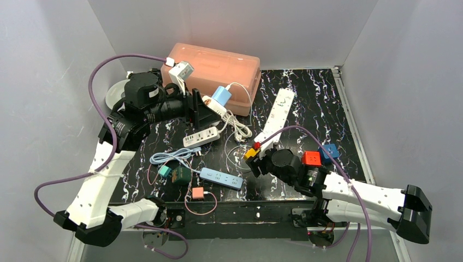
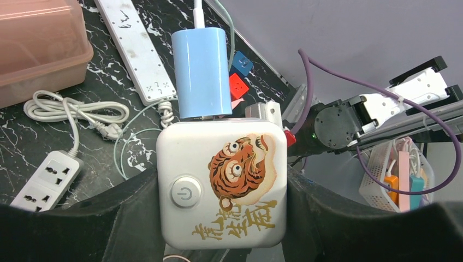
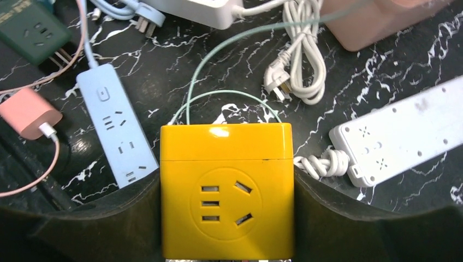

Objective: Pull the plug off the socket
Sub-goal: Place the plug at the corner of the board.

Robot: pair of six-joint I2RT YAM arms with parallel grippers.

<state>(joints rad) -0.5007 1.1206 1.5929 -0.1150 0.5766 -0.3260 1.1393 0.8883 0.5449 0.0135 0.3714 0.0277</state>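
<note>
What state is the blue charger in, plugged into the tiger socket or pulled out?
Plugged in: the blue charger sits in the tiger socket, with a narrow gap between them.

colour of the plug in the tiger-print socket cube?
Light blue plug, seated in the white tiger-print socket cube; clearest in the left wrist view.

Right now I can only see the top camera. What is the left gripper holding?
Observer: The left gripper clamps a white socket with a tiger picture on it.
Operator: Is the blue plug in it?
Observer: Yes, it sits in the socket's far side, cable leading away.
Operator: And the yellow socket?
Observer: The right gripper clamps it, and the holes on the face toward the camera are empty.
</note>
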